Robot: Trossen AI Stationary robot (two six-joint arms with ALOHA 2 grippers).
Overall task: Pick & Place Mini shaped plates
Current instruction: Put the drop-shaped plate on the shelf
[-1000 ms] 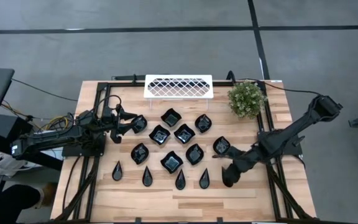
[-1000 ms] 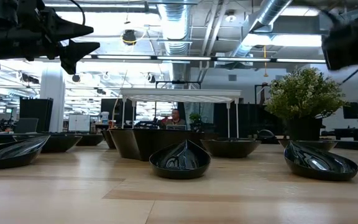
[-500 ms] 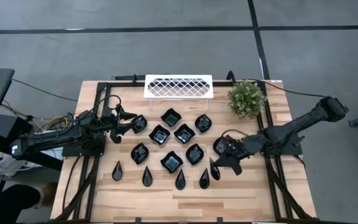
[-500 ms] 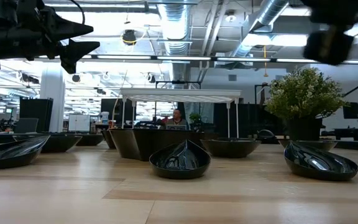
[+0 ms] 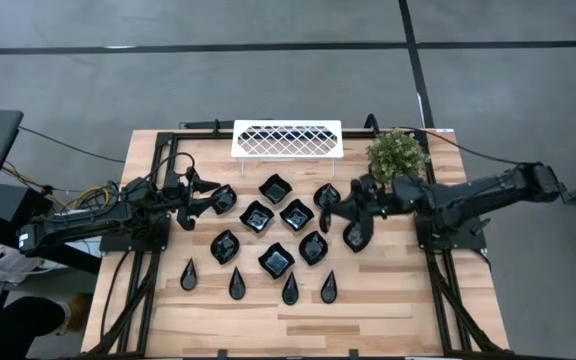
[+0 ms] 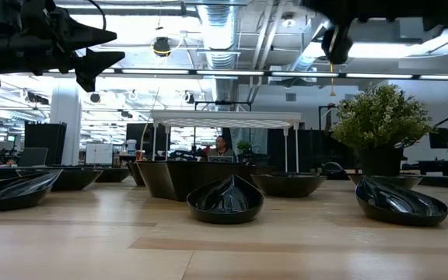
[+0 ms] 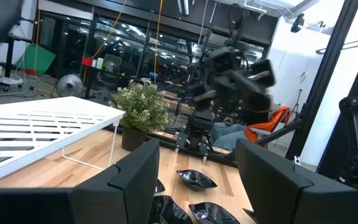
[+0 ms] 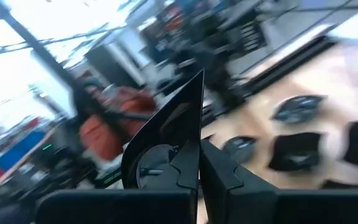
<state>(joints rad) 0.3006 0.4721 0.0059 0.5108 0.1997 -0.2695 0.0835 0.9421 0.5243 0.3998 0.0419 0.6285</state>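
Several mini shaped plates, glossy black, lie on the wooden table (image 5: 158, 160): wavy squares such as one (image 5: 296, 214) in the middle and slim teardrops such as one (image 5: 290, 290) in a near row. My right gripper (image 5: 340, 208) hangs level above the squares at the right, pointing toward the table's left, shut on one teardrop plate (image 8: 166, 130). My left gripper (image 5: 206, 200) waits open and level at the left, beside the leftmost square (image 5: 224, 198); in its wrist view the left gripper (image 7: 194, 186) has nothing between its fingers. My right gripper pinches the teardrop plate between its two fingers at the wide end (image 8: 182, 158). The fingers lie level, coming from the table's right. The plate stands on edge, its pointed tip (image 8: 197, 81) past the fingertips, lifted clear of the table.
A white lattice tray (image 5: 286, 138) stands on thin legs at the far edge. A small potted plant (image 5: 396, 158) sits at the far right, close behind my right arm. Black frame rails (image 5: 150, 290) run along both sides. Bare wood lies along the near edge.
My right gripper has risen from the near row's right end with the teardrop plate, swung toward the far edge and the table's left, and tipped from pointing down to level while rolling. The plate is now lifted clear, above the square plates.
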